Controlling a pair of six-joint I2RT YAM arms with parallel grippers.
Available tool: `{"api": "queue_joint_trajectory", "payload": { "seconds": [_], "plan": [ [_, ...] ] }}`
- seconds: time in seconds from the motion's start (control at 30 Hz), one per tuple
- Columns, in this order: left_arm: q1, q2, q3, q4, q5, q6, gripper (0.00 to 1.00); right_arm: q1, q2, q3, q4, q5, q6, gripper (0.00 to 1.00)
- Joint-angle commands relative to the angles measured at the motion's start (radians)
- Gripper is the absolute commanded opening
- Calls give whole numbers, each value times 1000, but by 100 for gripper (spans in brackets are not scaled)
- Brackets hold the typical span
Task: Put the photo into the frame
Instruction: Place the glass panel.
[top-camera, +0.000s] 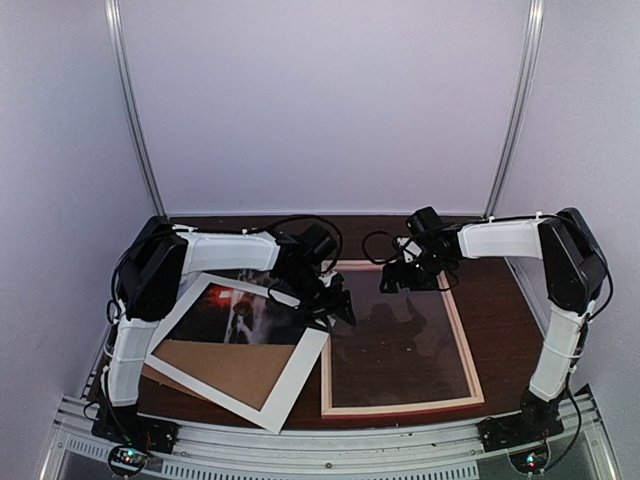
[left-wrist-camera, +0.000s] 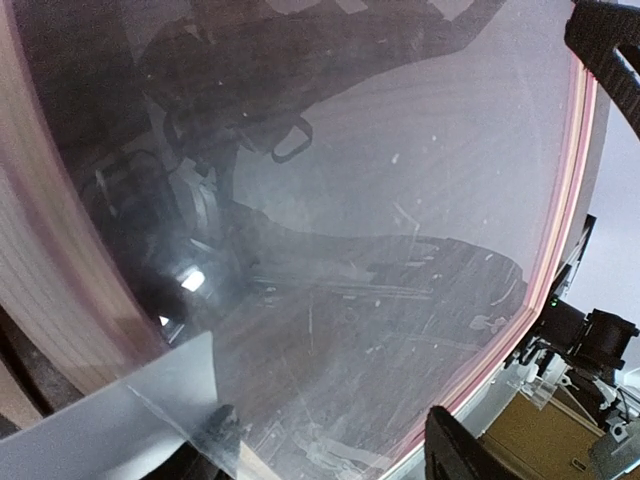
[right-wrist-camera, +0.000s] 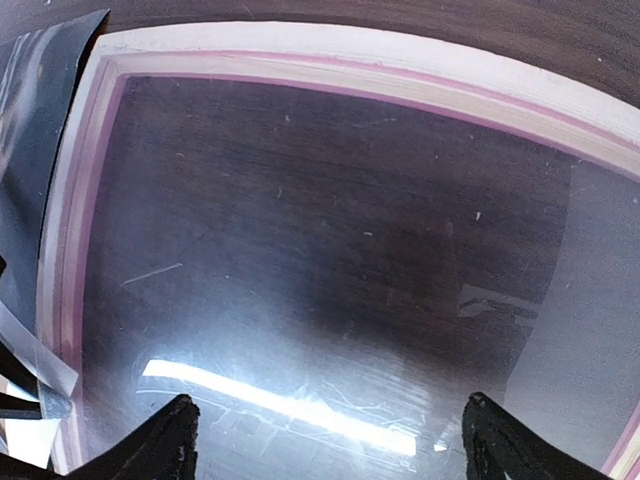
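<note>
We are keeping both grippers spread and empty, the left gripper (top-camera: 335, 305) over the frame's (top-camera: 465, 340) left rim and the right gripper (top-camera: 397, 278) over its clear pane. The frame is lying flat on the table (top-camera: 500, 290). The photo (top-camera: 235, 312) is lying to its left, partly under a white mat (top-camera: 290, 385) and a brown board (top-camera: 225, 370), with the mat's corner reaching the frame's rim.

Plain pale walls (top-camera: 320, 100) with a faint lilac cast close the space at the back and on both sides. A slim metal pole (top-camera: 135, 110) runs up from the rear left corner, and a second pole (top-camera: 515, 110) from the rear right. The bench (top-camera: 500, 300) is dark brown wood grain, edged along its near side by a ribbed aluminium rail (top-camera: 330, 445). The light is soft and even.
</note>
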Motion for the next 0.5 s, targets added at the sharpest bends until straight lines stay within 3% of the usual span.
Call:
{"api": "queue_joint_trajectory", "payload": {
  "seconds": [0.0, 0.47],
  "plan": [
    [6, -49, -26, -52, -71, 27, 64, 8, -5, -18, 9, 3, 4, 91],
    [6, -80, -46, -52, -82, 27, 64, 7, 7, -46, 14, 21, 1, 91]
  ]
}}
